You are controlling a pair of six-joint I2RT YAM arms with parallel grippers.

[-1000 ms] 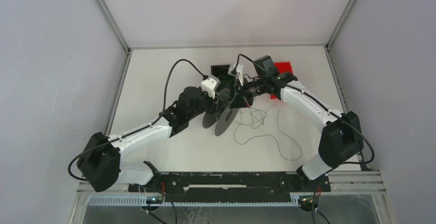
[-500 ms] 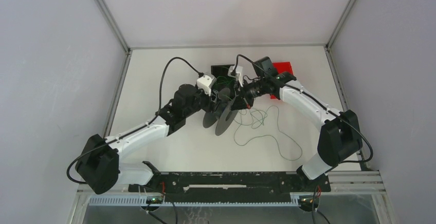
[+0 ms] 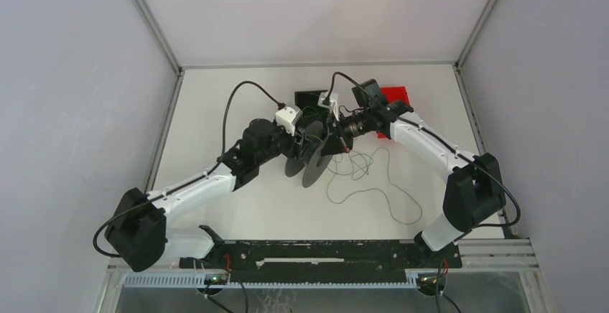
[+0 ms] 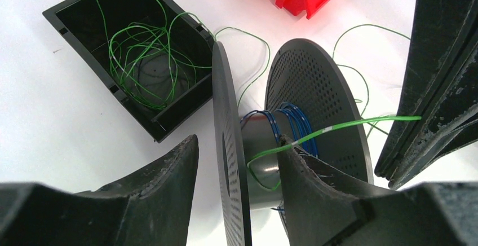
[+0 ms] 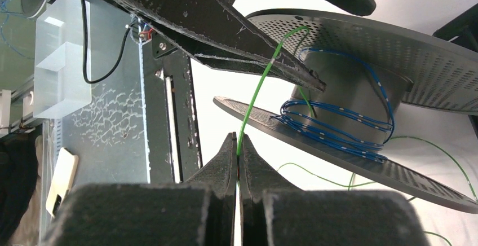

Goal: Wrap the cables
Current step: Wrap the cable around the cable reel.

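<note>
White surface (image 3: 215,112) below; cable (image 4: 366,122) pinched by right claw (image 5: 237,144); spool (image 4: 315,88) flange straddled by parted left claw (image 4: 239,144).

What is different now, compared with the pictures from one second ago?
The left gripper opened wider around a flange of the spool, and its arm shifted slightly left. Unchanged: the right gripper pinches the green wire leading to the spool; the loose loops lie on the table.

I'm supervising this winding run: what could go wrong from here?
The left gripper stands open astride one flange of the spool, so the spool may tip or roll. The green cable, pinched in the shut right gripper, runs taut over a left fingertip and could snag there.
</note>
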